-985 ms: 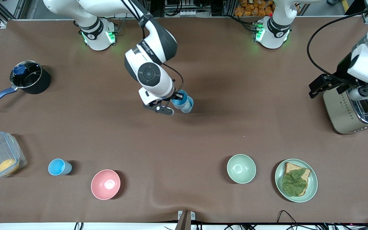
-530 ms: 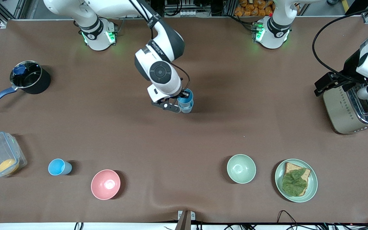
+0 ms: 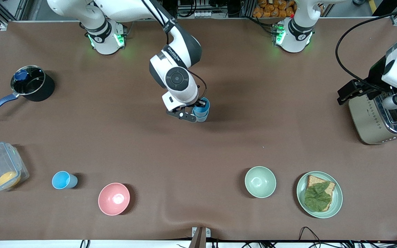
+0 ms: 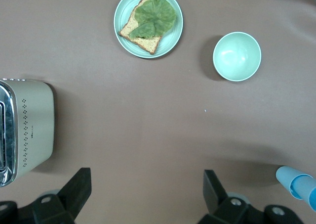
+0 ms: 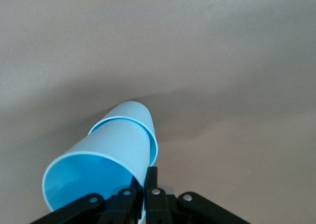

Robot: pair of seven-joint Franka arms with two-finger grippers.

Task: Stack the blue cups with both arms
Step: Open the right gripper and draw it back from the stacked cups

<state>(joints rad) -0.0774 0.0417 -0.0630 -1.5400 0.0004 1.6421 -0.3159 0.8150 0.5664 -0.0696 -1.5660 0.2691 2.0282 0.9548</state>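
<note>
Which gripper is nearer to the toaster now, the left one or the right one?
The left gripper hangs right over the toaster. The right gripper holds a blue cup mid-table.

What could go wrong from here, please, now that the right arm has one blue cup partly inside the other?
1. The right gripper pinches only the rim of the upper blue cup, which sits partly inside the lower blue cup; releasing now could leave it crooked or tip the pair.
2. Lifting away while shut could drag both cups along.
3. A third blue cup stands unstacked beside the pink bowl, while the left gripper waits open by the toaster.
</note>
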